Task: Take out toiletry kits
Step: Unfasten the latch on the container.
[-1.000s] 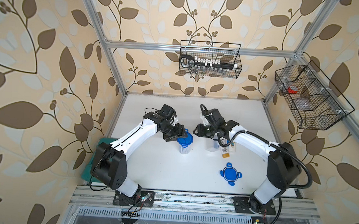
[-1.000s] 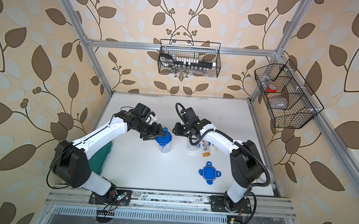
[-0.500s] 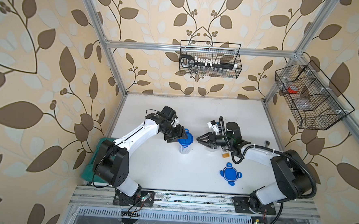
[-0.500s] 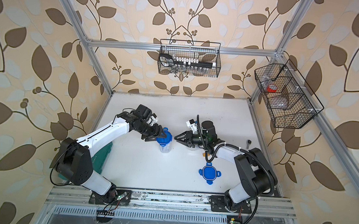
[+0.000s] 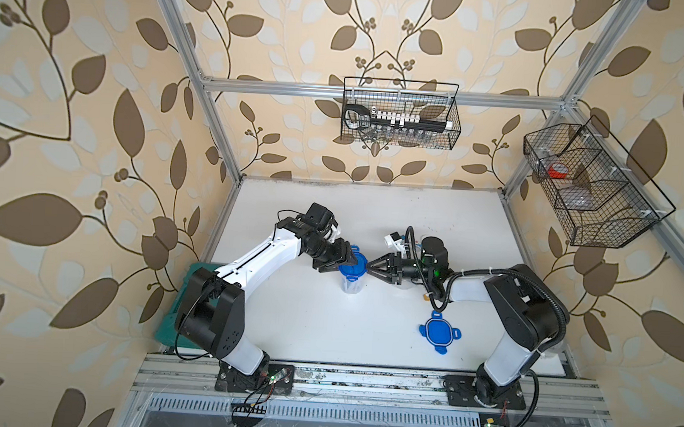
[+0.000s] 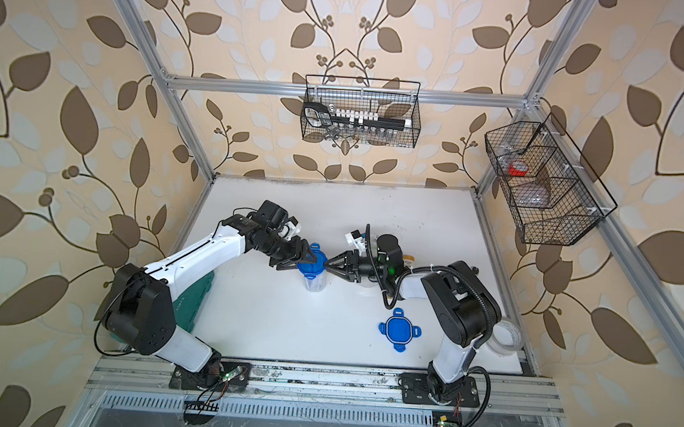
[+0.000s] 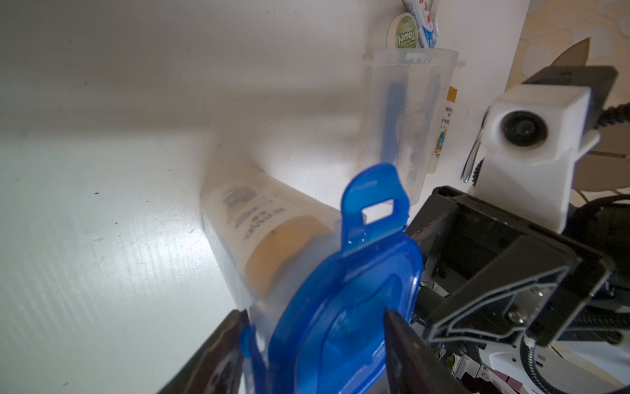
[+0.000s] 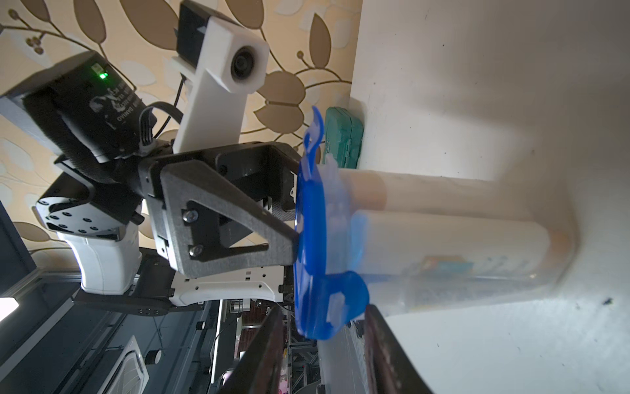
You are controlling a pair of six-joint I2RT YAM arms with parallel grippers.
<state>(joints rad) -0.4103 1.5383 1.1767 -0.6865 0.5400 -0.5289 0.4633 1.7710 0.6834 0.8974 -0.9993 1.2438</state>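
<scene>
A clear jar with a blue lid stands upright mid-table. It holds one toiletry kit, with an orange-capped white bottle showing through the wall. My left gripper reaches in from the left and is partly open across the lid. My right gripper comes level from the right, open, with one lid tab between its fingertips. Behind it a second jar stands open with a blue toothbrush inside. A bottle, a towel disc and a tube lie beside it.
A loose blue lid lies front right. A green case sits past the table's left edge, and a tape roll lies by the right arm's base. Wire baskets hang on the back and right walls.
My right arm left the open jar and swung left until its fingers reached the closed jar's lid tab. My left gripper stayed at the lid and narrowed slightly.
</scene>
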